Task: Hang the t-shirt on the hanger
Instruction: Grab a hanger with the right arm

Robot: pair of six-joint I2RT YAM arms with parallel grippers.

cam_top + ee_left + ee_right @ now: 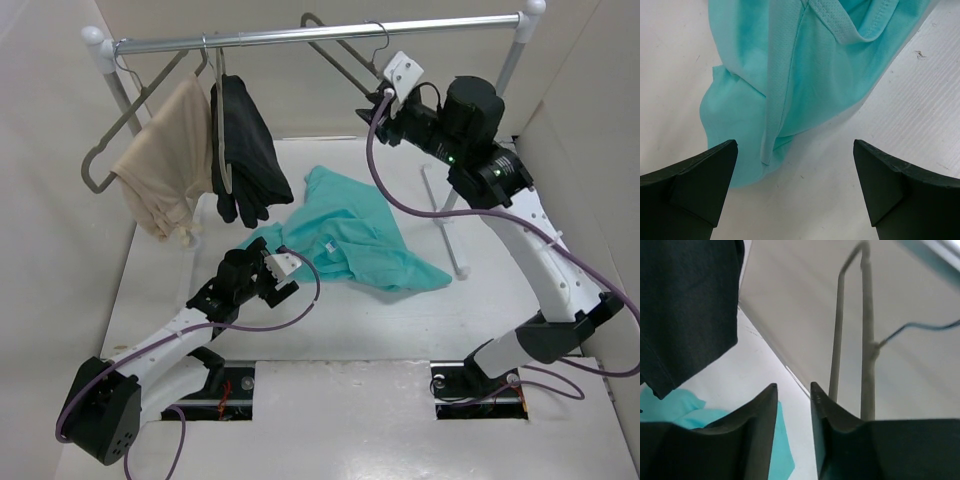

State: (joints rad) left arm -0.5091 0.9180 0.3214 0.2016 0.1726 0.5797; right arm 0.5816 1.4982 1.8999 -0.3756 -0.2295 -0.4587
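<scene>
Wide-open, empty left gripper (pixel 280 272) low over near-left edge of teal t-shirt (pixel 350 230), crumpled on table (pixel 480 300). Right gripper (pixel 794 386) up by rail (pixel 320 33), jaws narrowly parted, seemingly gripping nothing; hanger (pixel 867 315) hooked on rail, just beside it.

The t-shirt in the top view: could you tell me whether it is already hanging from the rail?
No, the t-shirt lies crumpled on the table, below the rail.
</scene>
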